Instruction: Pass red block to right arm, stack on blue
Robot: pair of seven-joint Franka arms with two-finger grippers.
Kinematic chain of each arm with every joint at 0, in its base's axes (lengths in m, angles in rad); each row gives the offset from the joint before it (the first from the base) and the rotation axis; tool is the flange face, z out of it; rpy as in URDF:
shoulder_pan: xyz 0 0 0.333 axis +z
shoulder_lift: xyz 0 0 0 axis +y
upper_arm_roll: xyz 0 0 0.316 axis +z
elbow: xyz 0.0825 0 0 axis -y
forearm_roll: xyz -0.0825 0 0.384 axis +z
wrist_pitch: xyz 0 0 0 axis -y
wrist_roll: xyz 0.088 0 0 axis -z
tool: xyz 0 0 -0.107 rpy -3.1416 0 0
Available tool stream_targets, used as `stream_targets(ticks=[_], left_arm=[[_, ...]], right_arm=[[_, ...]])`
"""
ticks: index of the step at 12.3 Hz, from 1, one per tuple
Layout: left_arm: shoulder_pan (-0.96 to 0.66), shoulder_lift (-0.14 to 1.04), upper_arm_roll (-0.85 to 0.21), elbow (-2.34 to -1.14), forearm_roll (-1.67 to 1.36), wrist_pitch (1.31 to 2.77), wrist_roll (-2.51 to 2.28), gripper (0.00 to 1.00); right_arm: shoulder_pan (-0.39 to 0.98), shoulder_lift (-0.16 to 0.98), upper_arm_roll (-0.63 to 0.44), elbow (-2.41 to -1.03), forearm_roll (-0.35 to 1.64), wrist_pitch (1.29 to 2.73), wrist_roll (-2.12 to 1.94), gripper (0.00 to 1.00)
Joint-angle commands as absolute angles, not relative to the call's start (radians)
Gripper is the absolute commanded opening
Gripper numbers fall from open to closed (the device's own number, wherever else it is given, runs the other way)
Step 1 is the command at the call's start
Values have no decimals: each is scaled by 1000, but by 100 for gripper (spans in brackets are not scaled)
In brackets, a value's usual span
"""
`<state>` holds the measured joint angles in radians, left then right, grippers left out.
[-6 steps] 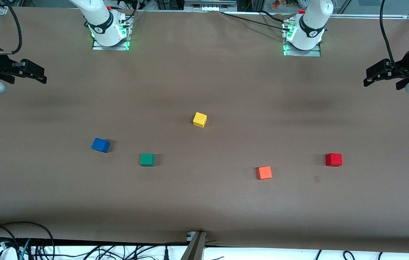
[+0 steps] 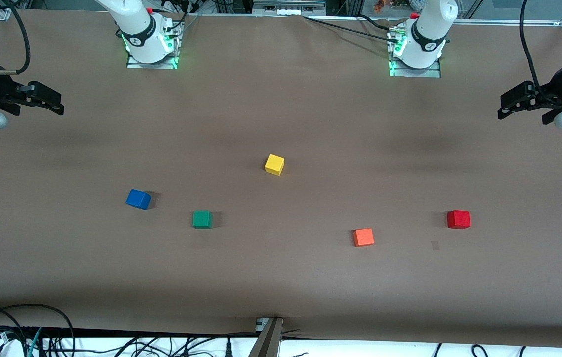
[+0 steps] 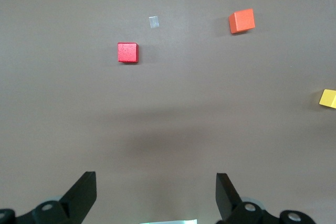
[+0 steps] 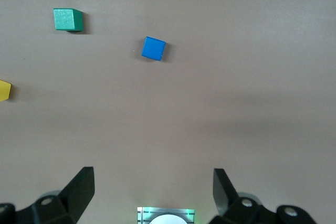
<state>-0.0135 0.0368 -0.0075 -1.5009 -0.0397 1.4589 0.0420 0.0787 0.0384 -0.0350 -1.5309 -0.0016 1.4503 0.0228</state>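
Observation:
The red block point(image 2: 459, 219) point(image 3: 128, 52) lies on the brown table toward the left arm's end. Toward the right arm's end lies the blue cube point(image 2: 138, 199) point(image 4: 153, 49). My left gripper point(image 2: 508, 106) point(image 3: 156, 192) hangs high over the table's edge at the left arm's end, open and empty, well away from the red block. High over the table's edge at the right arm's end, my right gripper point(image 2: 52, 101) point(image 4: 153, 190) is open and empty too, apart from the blue cube.
A yellow cube point(image 2: 274, 164) sits mid-table, a green cube point(image 2: 202, 219) beside the blue one, and an orange cube point(image 2: 363, 237) beside the red block. A small grey patch point(image 2: 435, 245) marks the table near the red block. Both arm bases point(image 2: 149, 44) point(image 2: 417, 47) stand at the table's edge farthest from the front camera.
The left gripper has shifted very slightly sideways in the front view. The right arm and all cubes are unchanged.

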Motion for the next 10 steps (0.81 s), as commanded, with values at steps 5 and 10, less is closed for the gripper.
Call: stream_targets(ticks=[5,10], left_arm=[[-12,28,-8,-1509,-51,1479,46,100],[-11,28,-8,-1509,-51,1479,46,100]], right_arm=[[69,48,-29,-1509,-2,1448,17,100],[69,48,-29,-1509,-2,1448,17,100]])
